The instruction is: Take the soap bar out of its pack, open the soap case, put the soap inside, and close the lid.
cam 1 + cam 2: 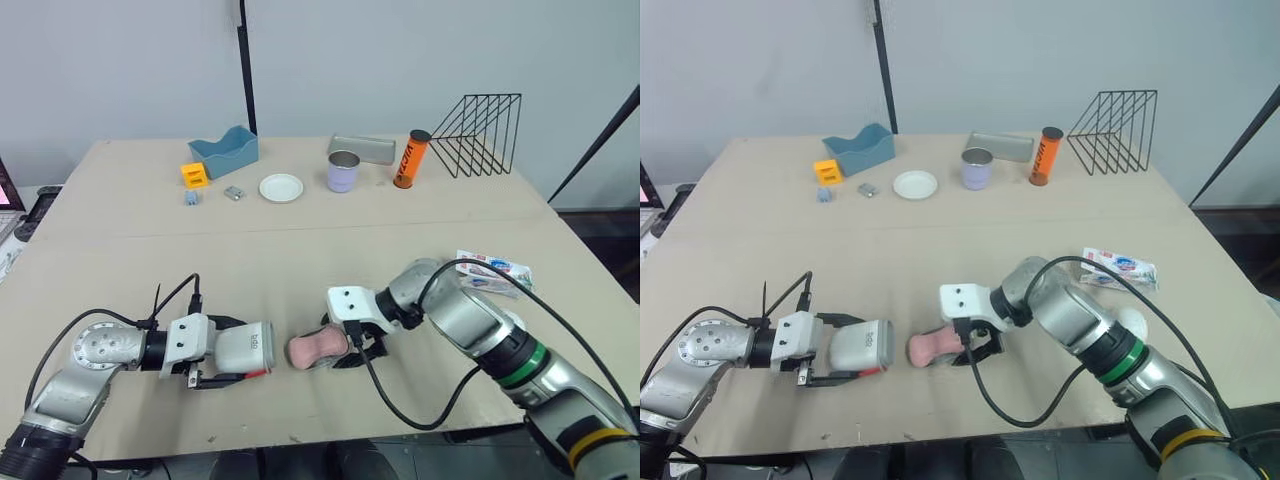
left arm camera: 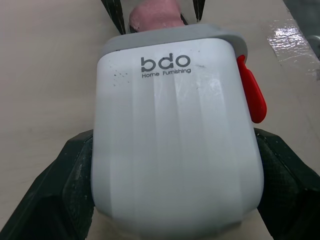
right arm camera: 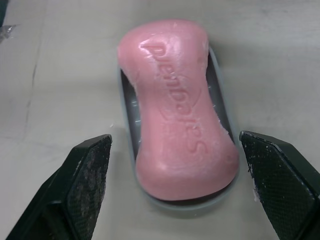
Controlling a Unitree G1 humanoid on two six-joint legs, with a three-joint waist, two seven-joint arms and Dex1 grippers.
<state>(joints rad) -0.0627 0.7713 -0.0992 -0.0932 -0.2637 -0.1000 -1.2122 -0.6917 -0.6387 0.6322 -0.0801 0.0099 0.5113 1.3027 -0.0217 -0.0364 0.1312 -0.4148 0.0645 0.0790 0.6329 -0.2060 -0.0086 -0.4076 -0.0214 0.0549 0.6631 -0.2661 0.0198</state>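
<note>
our two head views look forward and down across the counter (image 1: pixel 300 250) from its near edge to its far edge, and share nearly the whole scene. our left wrist view sits very close behind the white case (image 2: pixel 175 140), the pink soap (image 2: pixel 155 15) just beyond. our right wrist view looks closely down on that same soap.

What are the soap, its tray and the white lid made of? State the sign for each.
Soap: waxy pink bar, matte sheen, embossed lettering. Tray: probably grey plastic, smooth thin rim. Lid: likely hard white plastic, glossy, printed logo; red tab perhaps softer plastic.
</note>
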